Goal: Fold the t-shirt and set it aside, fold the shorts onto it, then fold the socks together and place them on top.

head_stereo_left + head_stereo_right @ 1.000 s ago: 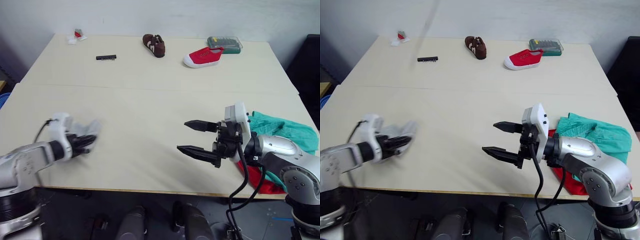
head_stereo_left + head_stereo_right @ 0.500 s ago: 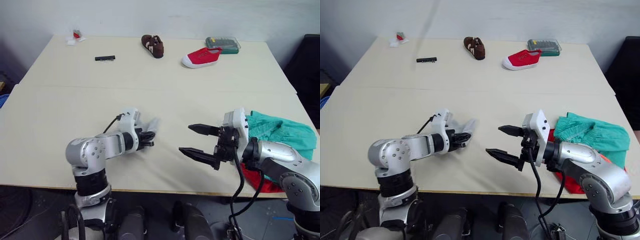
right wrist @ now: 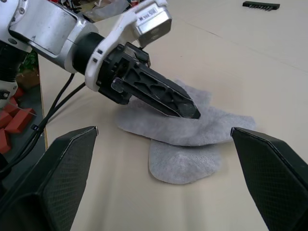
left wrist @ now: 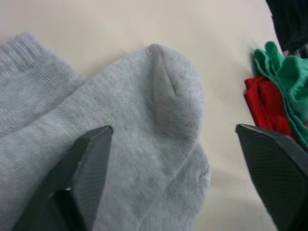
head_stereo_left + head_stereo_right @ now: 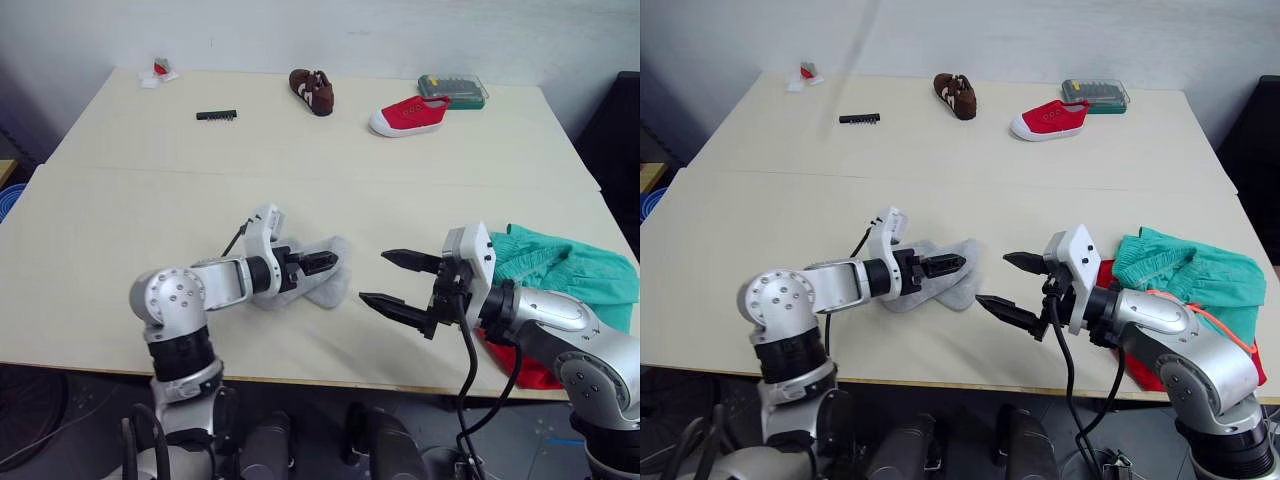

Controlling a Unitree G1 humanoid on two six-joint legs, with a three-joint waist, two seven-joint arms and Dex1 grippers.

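The left gripper (image 5: 952, 264) has carried the socks (image 5: 940, 285) rightward to the table's (image 5: 300, 200) near middle, fingers spread over them, facing the open right gripper (image 5: 1012, 283); folding them together comes next, then stacking on the shorts (image 5: 560, 265) at right

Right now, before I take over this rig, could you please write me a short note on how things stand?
Left end effector: open, low over the grey socks, gripping nothing.
Right end effector: open and empty, just beside the socks on their right.
Socks: lie flat and overlapped on the table, near the front middle.
Red t-shirt: at the front right edge, under the teal shorts, which look rather bunched.
Done: t-shirt and shorts are stacked.
Left: fold the socks together and place them on top of the shorts.
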